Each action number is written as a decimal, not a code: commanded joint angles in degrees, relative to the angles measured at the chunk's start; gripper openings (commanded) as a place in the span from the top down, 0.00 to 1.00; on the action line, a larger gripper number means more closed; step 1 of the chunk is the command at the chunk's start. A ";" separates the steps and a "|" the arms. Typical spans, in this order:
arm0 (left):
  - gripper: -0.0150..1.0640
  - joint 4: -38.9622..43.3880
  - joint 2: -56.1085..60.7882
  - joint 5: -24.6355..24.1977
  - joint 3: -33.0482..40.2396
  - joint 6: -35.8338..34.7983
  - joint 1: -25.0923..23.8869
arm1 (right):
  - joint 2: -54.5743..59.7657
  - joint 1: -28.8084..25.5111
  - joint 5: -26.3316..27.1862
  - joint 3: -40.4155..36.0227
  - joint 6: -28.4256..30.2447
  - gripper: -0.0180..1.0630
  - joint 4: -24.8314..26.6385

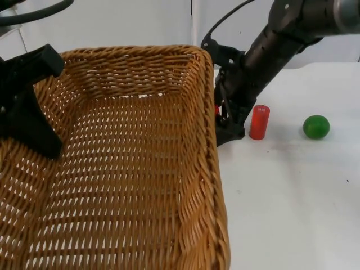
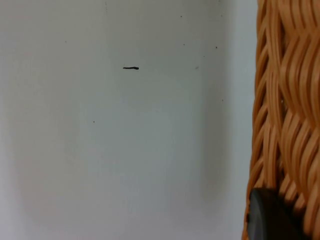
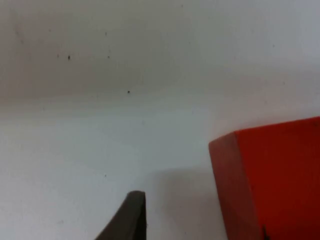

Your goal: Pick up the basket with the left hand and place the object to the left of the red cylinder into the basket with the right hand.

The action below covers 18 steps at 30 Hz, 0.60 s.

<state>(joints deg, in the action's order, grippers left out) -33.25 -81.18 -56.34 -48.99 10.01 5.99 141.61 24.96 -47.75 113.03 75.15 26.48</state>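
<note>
the basket [image 1: 140,169] wall stands close left of the red cylinder [image 1: 259,121]; bare table [image 1: 292,214] lies in front of it.

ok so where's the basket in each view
top: basket fills the left and centre, left gripper on its left rim, right gripper just past its right rim.
left wrist: its woven side runs beside the fingertip.
right wrist: a red block on the table.
shared landmark: the white table.
</note>
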 commanded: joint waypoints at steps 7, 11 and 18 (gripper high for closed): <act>0.99 -2.16 0.56 0.14 -0.39 0.16 -0.07 | 0.21 1.06 1.86 0.70 1.92 0.01 1.06; 0.99 -2.16 0.56 0.14 -0.39 0.16 -0.07 | 0.51 1.06 1.84 0.70 1.92 0.02 1.04; 0.99 -2.16 0.56 0.14 -0.39 0.16 -0.07 | 1.97 1.06 2.22 0.70 0.75 0.08 0.80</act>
<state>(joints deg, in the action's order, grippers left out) -33.37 -81.18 -55.92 -48.99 10.13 5.99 143.52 25.59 -45.68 113.53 76.28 27.37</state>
